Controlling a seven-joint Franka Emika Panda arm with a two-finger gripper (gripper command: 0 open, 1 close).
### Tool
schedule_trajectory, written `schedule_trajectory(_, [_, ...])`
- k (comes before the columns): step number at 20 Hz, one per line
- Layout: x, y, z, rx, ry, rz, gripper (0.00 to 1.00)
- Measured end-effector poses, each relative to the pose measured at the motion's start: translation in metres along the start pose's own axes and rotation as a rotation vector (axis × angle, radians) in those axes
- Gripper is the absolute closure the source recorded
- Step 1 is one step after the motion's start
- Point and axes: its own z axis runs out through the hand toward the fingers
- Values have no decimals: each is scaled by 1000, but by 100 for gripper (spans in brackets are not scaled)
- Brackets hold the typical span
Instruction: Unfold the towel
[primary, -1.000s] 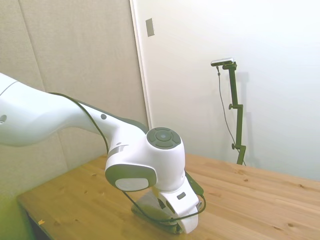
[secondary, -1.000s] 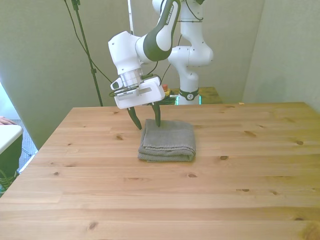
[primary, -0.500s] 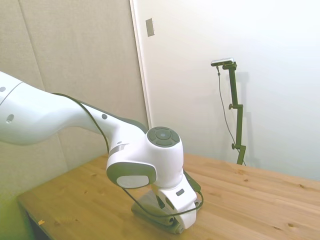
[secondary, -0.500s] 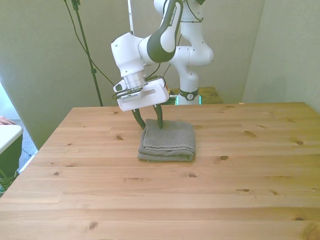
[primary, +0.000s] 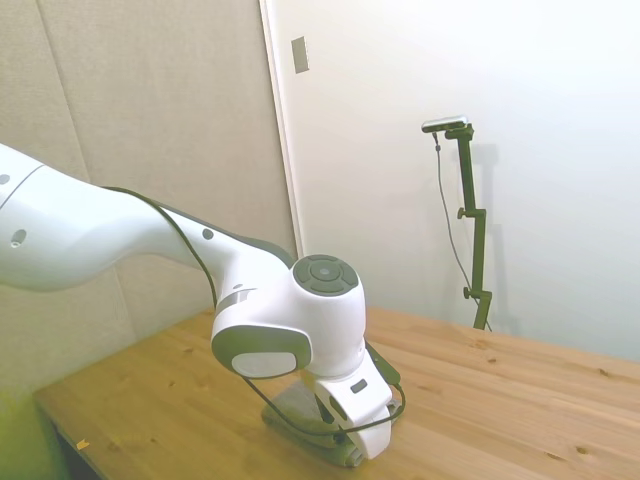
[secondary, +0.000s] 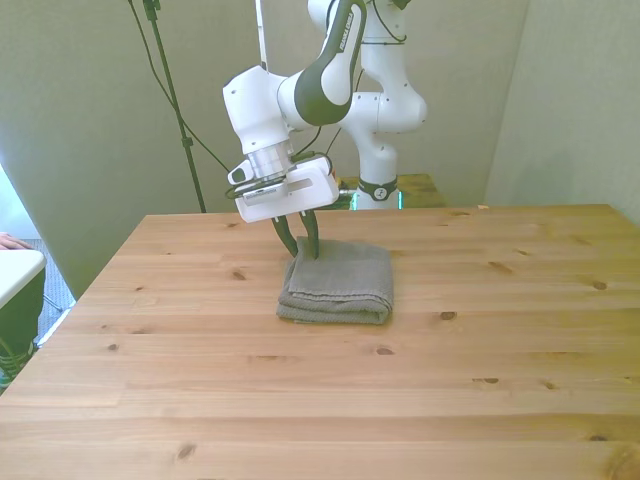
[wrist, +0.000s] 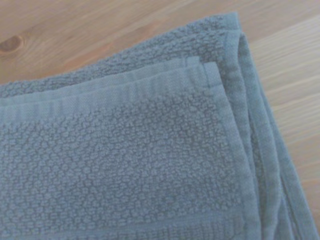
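Towel (secondary: 336, 281) is lying folded at the frame's centre, soft and limp. Gripper (secondary: 300, 243) is pinching narrowly at its upper-left corner, probably the best hold.

Plain grey towel (secondary: 337, 281), nubbly weave

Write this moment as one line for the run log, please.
towel: folded, flat on table | end effector: at towel's far corner, front view's left, fingers nearly closed | unfolding: not started
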Motion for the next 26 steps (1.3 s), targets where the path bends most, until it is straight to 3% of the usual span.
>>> schedule_trajectory(8, [-1,-1,-15,20,7,-3,100])
schedule_trajectory(12, [-11,-21,-41,61,28,-53,100])
schedule_trajectory(19, [-93,-102,-73,108,-37,-339,100])
schedule_trajectory(23, [-126,-143,-57,114,-71,-495,100])
schedule_trajectory(26, [-148,-167,-33,122,-154,-609,100])
